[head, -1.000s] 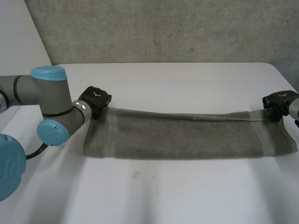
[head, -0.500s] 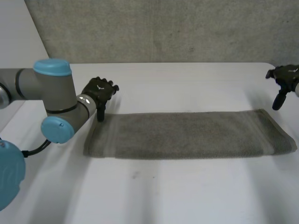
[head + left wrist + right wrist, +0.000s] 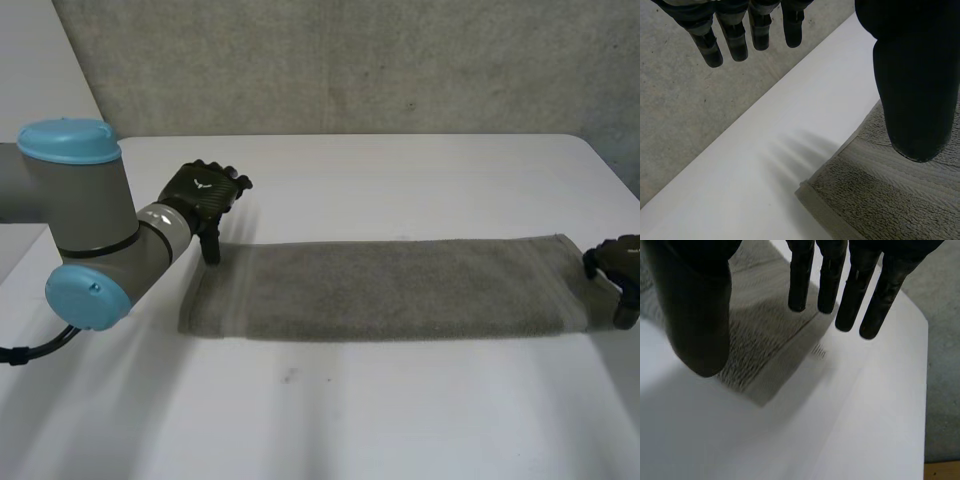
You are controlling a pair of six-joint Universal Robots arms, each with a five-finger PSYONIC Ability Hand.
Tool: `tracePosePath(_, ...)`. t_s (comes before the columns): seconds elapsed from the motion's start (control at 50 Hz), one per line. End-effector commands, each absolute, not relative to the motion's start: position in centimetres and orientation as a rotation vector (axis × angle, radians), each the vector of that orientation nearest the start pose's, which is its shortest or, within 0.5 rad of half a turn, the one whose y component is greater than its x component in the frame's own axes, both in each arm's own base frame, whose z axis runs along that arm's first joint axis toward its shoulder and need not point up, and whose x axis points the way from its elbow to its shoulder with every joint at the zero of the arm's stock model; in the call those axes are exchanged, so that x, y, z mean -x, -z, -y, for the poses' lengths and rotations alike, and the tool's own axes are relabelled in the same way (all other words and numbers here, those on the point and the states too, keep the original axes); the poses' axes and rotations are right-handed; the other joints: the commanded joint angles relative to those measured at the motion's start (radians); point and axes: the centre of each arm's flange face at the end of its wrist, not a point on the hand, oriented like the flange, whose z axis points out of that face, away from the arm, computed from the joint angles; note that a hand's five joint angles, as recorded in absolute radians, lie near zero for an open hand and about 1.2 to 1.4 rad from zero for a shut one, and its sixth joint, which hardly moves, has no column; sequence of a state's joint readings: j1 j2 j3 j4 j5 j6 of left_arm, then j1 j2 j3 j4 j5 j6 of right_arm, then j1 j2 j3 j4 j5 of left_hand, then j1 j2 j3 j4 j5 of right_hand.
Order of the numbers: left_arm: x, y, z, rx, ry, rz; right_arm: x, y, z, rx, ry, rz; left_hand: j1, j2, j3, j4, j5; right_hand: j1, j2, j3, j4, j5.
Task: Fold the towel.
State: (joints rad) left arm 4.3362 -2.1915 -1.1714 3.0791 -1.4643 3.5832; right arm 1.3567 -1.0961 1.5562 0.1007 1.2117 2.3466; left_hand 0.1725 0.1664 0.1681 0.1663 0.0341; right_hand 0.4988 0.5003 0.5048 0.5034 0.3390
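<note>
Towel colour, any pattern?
Grey towel, with a paler band across near its left end; the head view shows it best.

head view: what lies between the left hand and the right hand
In the head view, the grey towel, flat in a long strip on the table, runs from the open left hand to the open right hand.

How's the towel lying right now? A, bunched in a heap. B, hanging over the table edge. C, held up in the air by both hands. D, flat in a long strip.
D: the towel lies flat as a long strip on the table, the left hand and right hand open at its ends.
</note>
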Motion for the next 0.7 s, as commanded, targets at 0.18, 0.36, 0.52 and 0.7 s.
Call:
tracePosePath(0.18, 28.5, -19.6, 33.0, -1.112, 1.916, -2.303, -7.3, -12.1, 37.0, 1.086, 1.638, -2.688, 0.002, 0.008, 0.006, 0.008, -0.034, 0.768, 0.766, 0.762, 0.763, 0.753)
tracePosePath(0.36, 28.3, -19.7, 32.6, -1.108, 1.91, -2.314, -3.9, -12.1, 38.1, 1.097, 1.66, -2.817, 0.002, 0.008, 0.006, 0.008, -0.034, 0.897, 0.896, 0.891, 0.893, 0.883)
tracePosePath(0.52, 27.9, -20.3, 31.7, -1.109, 1.911, -2.314, -0.7, -14.4, 39.4, 1.097, 1.789, -2.976, 0.002, 0.008, 0.006, 0.008, -0.034, 0.897, 0.896, 0.891, 0.893, 0.883)
tracePosePath(0.7, 26.9, -21.1, 31.0, -1.08, 1.92, -2.304, -4.3, -19.2, 39.8, 1.244, 2.029, -2.808, 0.002, 0.008, 0.006, 0.008, -0.034, 0.897, 0.896, 0.891, 0.893, 0.883)
